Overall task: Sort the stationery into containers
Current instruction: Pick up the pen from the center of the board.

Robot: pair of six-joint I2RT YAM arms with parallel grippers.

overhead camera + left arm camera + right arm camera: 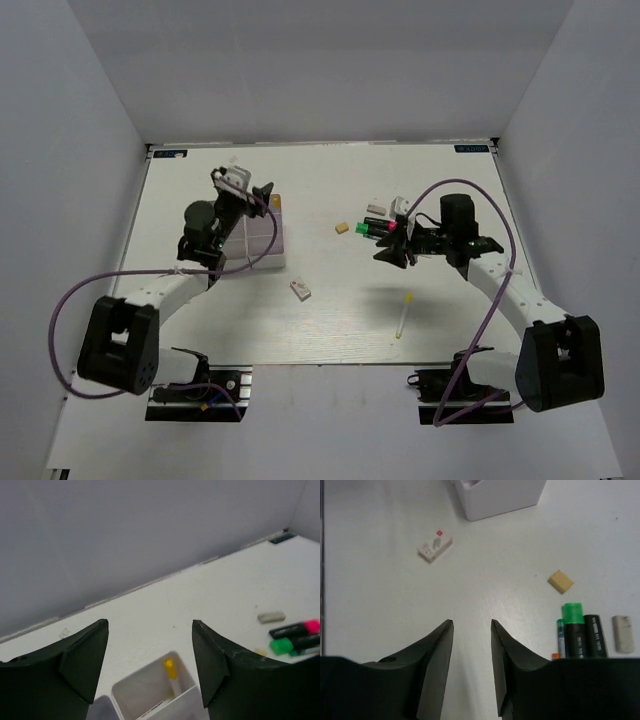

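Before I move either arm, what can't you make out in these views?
Tray: in the top view the left arm covers its left part; the left wrist view shows one compartment, the rest cut off by the bottom edge.
Highlighters: in the right wrist view their lower ends sit behind a finger of the right gripper, so the count is unclear.
Wrapped eraser: label too small to read in any view.

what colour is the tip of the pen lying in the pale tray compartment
Yellow; the white plastic pen shows clearest in the left wrist view.
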